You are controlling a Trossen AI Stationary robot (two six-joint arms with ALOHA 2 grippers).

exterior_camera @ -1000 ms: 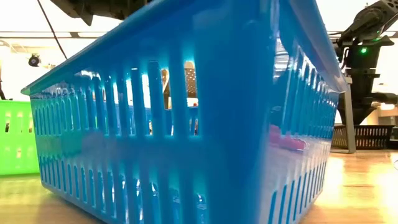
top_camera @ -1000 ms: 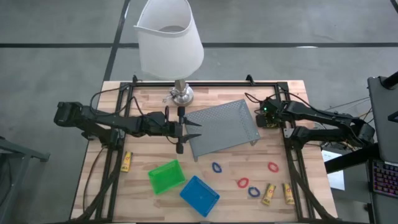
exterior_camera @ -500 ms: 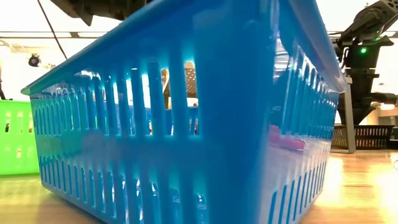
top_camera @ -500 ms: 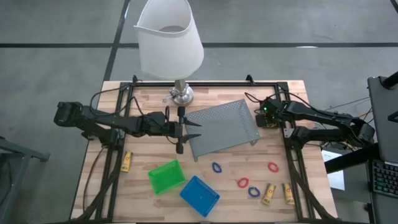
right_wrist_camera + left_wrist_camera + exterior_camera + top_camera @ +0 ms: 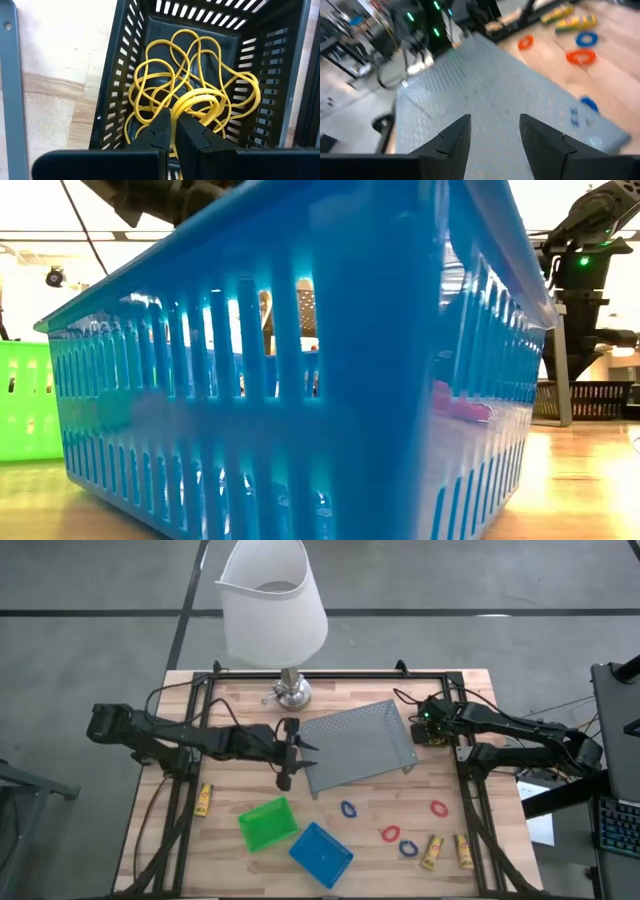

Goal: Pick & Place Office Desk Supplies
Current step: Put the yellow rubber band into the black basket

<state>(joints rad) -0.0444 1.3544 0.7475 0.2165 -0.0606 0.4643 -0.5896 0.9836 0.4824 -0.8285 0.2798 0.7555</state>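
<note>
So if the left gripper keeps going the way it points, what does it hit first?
Most likely the grey mesh tray: the left gripper, jaws open, points across its surface, seemingly just above it. Height over the mesh is hard to judge.

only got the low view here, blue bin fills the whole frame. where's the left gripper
Observer: The left gripper is open, at the grey mesh tray's left edge.
Operator: and the right one
Observer: The right gripper is shut, over a black bin of yellow rubber bands.
Operator: anything loose on the table
Observer: Red loops and blue loops lie right of the blue bin, with yellow sticks beyond them.
</note>
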